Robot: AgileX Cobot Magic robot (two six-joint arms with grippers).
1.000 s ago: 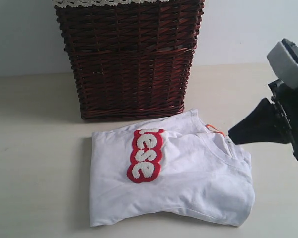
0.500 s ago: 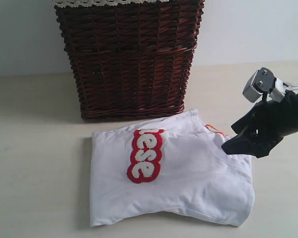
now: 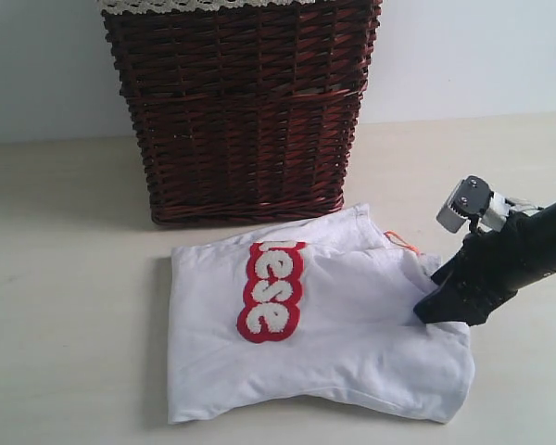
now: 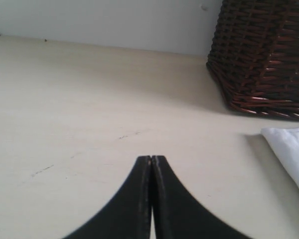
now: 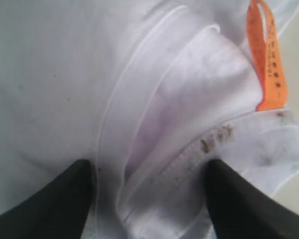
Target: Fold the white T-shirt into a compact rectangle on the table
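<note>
- Two grippers we see; the left gripper (image 4: 152, 164) has its fingers pressed together above bare table (image 4: 79, 99).
- The shirt (image 3: 352, 334) lies folded flat on the table; the basket (image 3: 241, 111) stands at its 12 o'clock, just beside it.
- The right gripper (image 3: 433, 295) sits at the shirt's 3 o'clock edge, fingers spread apart astride the collar (image 5: 164, 149); the orange tag (image 5: 264, 59) lies just beside them.
</note>
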